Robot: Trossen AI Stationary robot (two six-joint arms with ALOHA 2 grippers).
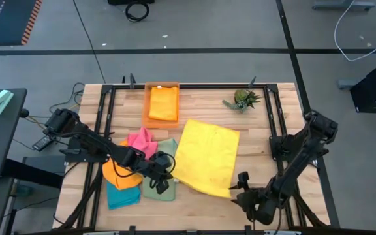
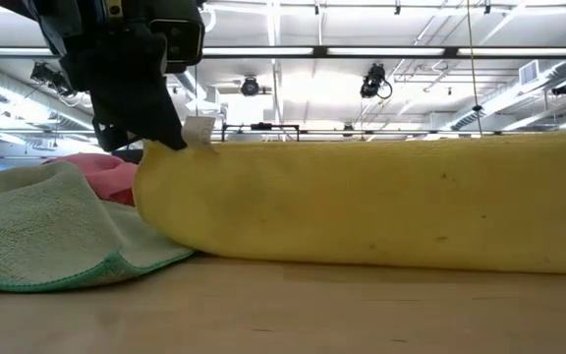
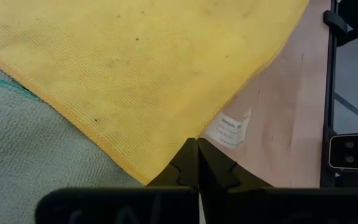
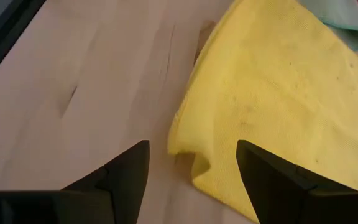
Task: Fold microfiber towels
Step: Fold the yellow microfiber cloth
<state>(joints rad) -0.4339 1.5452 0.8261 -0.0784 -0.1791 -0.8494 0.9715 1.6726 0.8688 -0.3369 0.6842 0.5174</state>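
A yellow microfiber towel point(image 1: 207, 155) lies spread in the middle of the table. My left gripper point(image 1: 170, 171) is shut on the towel's near left corner, next to a white label point(image 3: 229, 130). My right gripper point(image 4: 191, 168) stands open over the towel's near right corner point(image 4: 197, 158). Its fingers are on either side of that corner and do not hold it. Pink point(image 1: 142, 140), orange point(image 1: 118, 173), teal point(image 1: 123, 196) and sage green point(image 1: 162, 188) towels lie heaped under my left arm. My left gripper pinches the yellow towel's near left corner point(image 3: 188, 134) between its two shut fingers, right beside the white label. The fingers slant down at it from the table's left side. The corner point(image 2: 170, 147) is raised off the table, and the rest of the towel's near side stands up off the wood too.
An orange tray point(image 1: 150, 121) with a folded orange cloth point(image 1: 164, 103) in it stands at the far edge. A small spiky green plant point(image 1: 243, 99) stands to its right. Bare wood shows near the right front corner point(image 4: 86, 74). Black frame rails run along the table's sides.
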